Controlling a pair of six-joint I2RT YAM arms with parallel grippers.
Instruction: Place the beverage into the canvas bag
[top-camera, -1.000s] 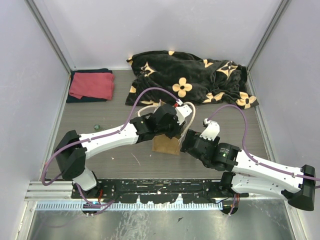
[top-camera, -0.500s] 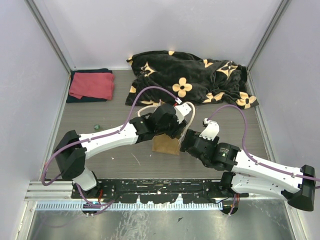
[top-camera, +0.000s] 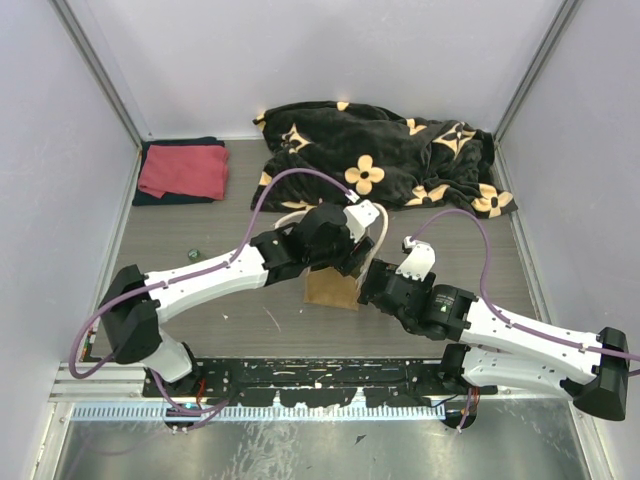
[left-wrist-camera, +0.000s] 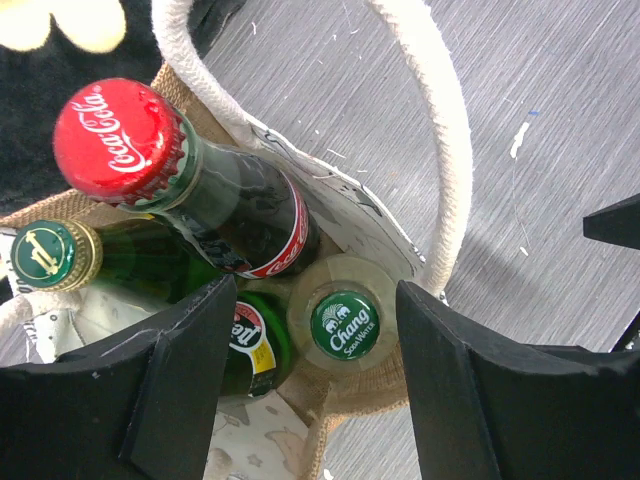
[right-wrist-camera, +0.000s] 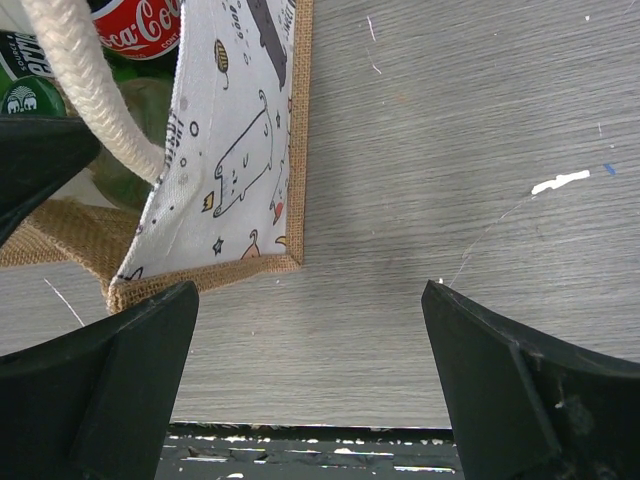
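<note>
The canvas bag (top-camera: 330, 288) stands upright mid-table, tan burlap with white rope handles (left-wrist-camera: 450, 170) and a pale printed side (right-wrist-camera: 235, 150). In it stand several bottles. The beverage, a clear bottle with a green Chang cap (left-wrist-camera: 343, 323), is in the bag's near corner. My left gripper (left-wrist-camera: 315, 300) hovers over the bag mouth, open; its black fingers (left-wrist-camera: 190, 360) flank the Chang bottle with a gap on each side. My right gripper (right-wrist-camera: 310, 290) is open and empty, low over bare table just right of the bag.
Also in the bag are a red-capped Coca-Cola bottle (left-wrist-camera: 120, 140), a gold-capped green bottle (left-wrist-camera: 45, 255) and a red-labelled green one (left-wrist-camera: 250, 340). A black flower blanket (top-camera: 380, 155) lies at the back, a red cloth (top-camera: 183, 170) back left. A black rail (top-camera: 320, 375) lines the near edge.
My left gripper's jaws have parted and let go of the Chang bottle, which now stands in the bag. The left wrist has shifted slightly. The right arm has barely moved.
</note>
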